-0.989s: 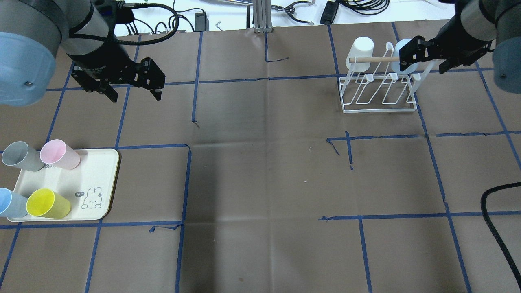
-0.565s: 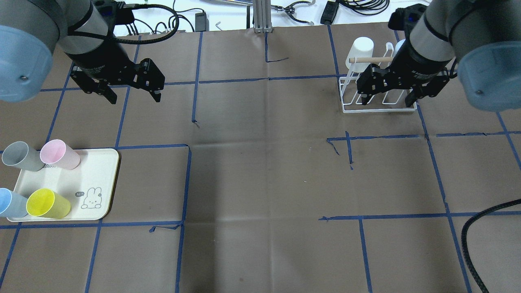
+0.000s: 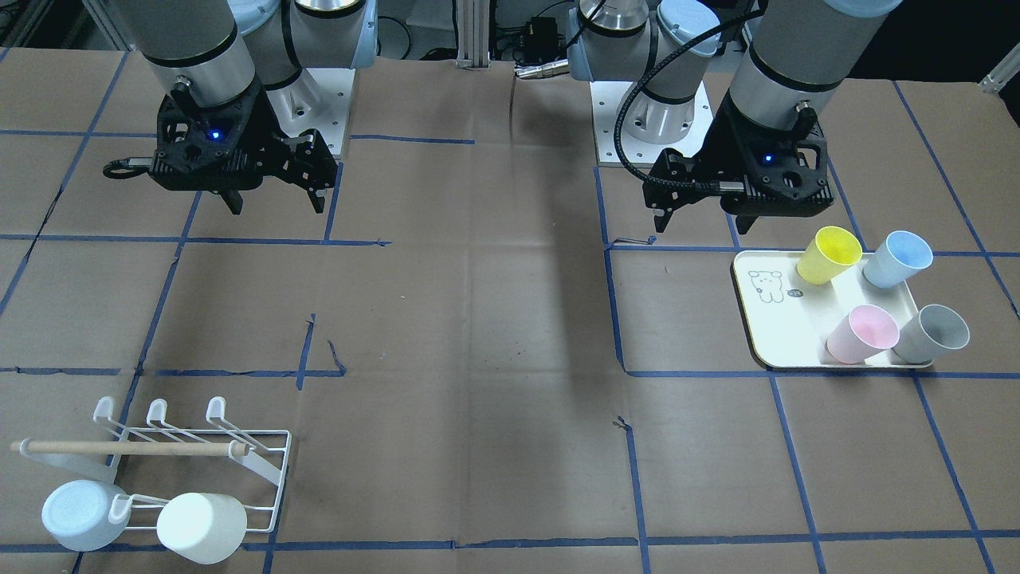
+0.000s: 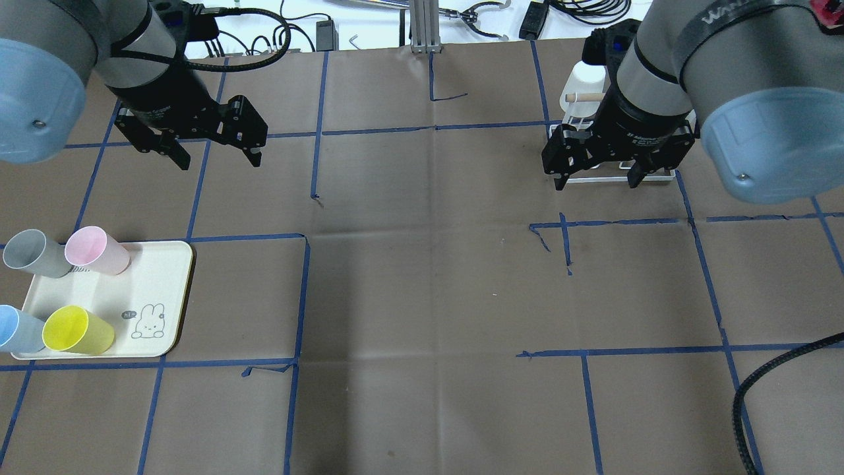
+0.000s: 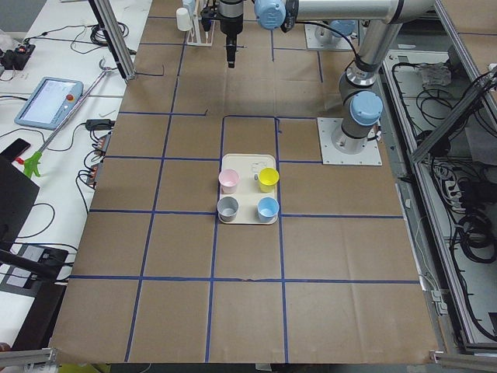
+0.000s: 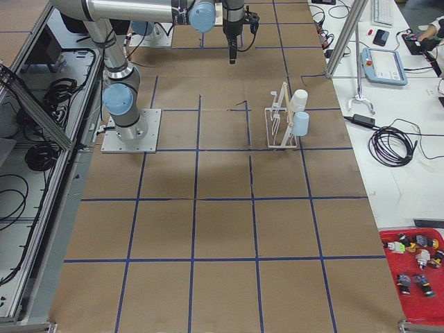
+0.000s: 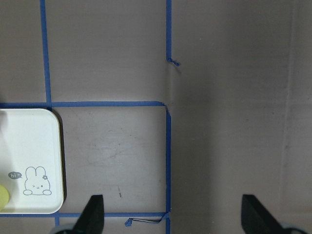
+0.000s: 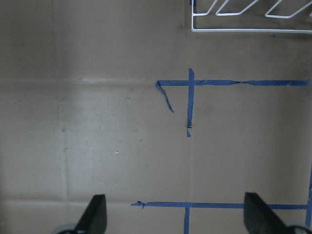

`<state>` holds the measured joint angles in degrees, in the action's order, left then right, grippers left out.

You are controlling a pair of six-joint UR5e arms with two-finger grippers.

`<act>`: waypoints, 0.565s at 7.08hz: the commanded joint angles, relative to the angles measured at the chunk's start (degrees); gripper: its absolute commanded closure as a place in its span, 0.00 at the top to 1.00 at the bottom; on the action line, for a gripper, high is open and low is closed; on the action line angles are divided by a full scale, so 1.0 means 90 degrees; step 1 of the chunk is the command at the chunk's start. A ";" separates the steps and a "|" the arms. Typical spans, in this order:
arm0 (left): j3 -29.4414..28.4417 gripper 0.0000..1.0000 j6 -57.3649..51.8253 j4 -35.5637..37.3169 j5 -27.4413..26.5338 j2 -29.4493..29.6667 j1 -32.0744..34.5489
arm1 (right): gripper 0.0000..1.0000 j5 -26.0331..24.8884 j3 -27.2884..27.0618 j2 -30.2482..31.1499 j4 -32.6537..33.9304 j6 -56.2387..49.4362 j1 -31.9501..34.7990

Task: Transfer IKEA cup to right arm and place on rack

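Observation:
Several cups lie on a cream tray [image 4: 158,284]: grey [image 4: 30,253], pink [image 4: 95,251], blue [image 4: 13,328] and yellow [image 4: 76,330]. My left gripper [image 4: 217,158] is open and empty, hanging above the table beyond the tray. The white wire rack [image 3: 239,446] with its wooden dowel [image 3: 119,448] holds a white cup [image 3: 201,526] and a pale blue cup [image 3: 80,514]. My right gripper [image 4: 595,185] is open and empty, above the table at the rack's near edge. In the overhead view the right arm hides most of the rack.
The table is brown paper with blue tape lines [image 4: 435,126]. A black hose [image 4: 778,369] loops in at the near right. The left wrist view shows the tray's corner [image 7: 29,161]; the right wrist view shows the rack's base wire [image 8: 243,30].
My right gripper has drawn back from the rack's dowel, toward the robot and left in the overhead view, open and empty. The pale blue cup stays on the rack. The left gripper has barely moved.

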<state>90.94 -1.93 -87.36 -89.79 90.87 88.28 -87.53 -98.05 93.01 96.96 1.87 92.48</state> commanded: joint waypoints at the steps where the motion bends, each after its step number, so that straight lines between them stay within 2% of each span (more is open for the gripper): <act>1: 0.0003 1.00 -0.0001 0.0000 0.0006 0.0001 -0.0004 | 1.00 -0.0001 0.0143 0.0007 -0.0109 -0.0003 0.0017; 4: 0.0003 1.00 -0.0010 0.0010 0.0006 0.0001 -0.0004 | 1.00 -0.0001 0.0104 -0.0003 -0.0109 -0.0003 0.0017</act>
<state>90.94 -1.95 -87.31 -89.70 90.86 88.30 -87.54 -96.98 93.01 96.01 1.85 92.63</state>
